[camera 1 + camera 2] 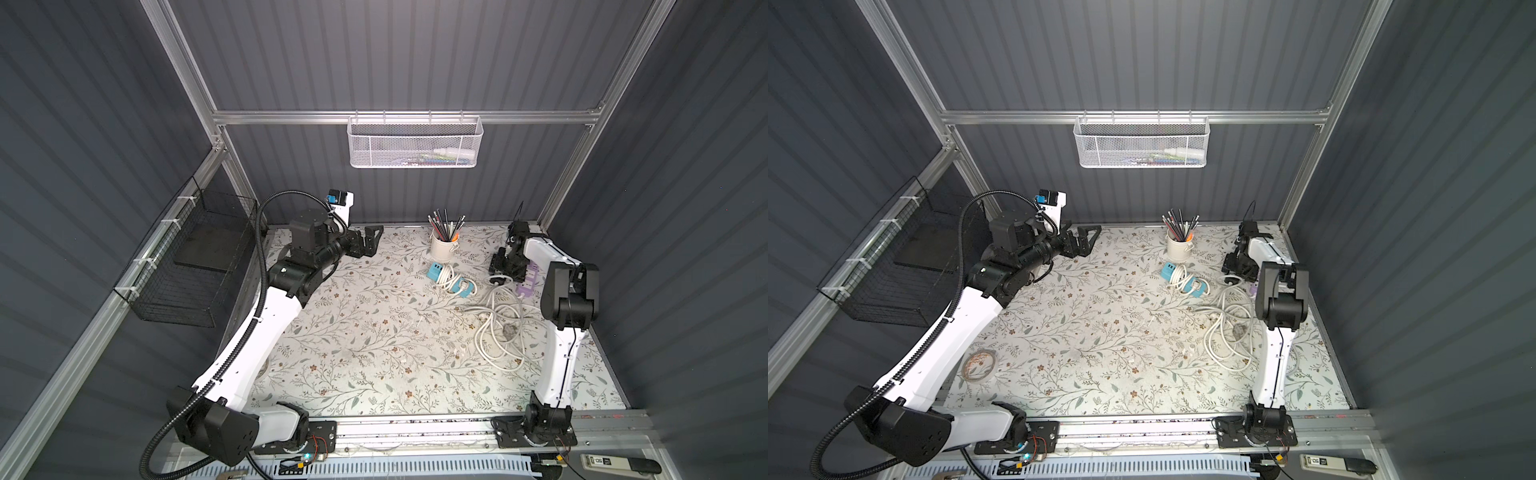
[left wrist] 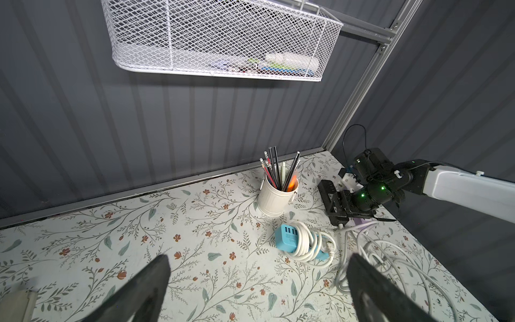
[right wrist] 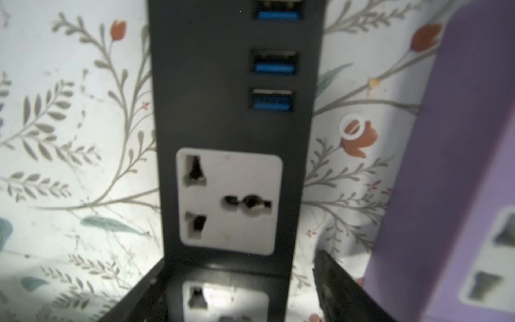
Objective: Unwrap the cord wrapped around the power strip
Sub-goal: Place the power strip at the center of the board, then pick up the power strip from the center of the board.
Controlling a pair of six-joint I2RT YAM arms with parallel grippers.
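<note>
A blue power strip (image 1: 432,272) (image 1: 1168,272) (image 2: 287,237) lies near the back of the table with a white cord (image 1: 449,280) (image 2: 306,245) wound around it. My left gripper (image 1: 374,241) (image 1: 1090,239) (image 2: 259,258) hovers open and empty at the back left, well away from it. My right gripper (image 1: 505,266) (image 1: 1237,264) (image 3: 239,262) is low over a black power strip (image 2: 327,189) (image 3: 231,111) at the back right. Its jaws straddle that strip, with a gap showing on one side. A loose white cord (image 1: 498,324) (image 1: 1229,328) sprawls in front of it.
A purple power strip (image 1: 530,284) (image 3: 446,167) lies right beside the black one. A white cup of pencils (image 1: 442,247) stands behind the blue strip. A white mesh basket (image 1: 415,143) hangs on the back wall. A black wire basket (image 1: 195,266) is fixed at the left.
</note>
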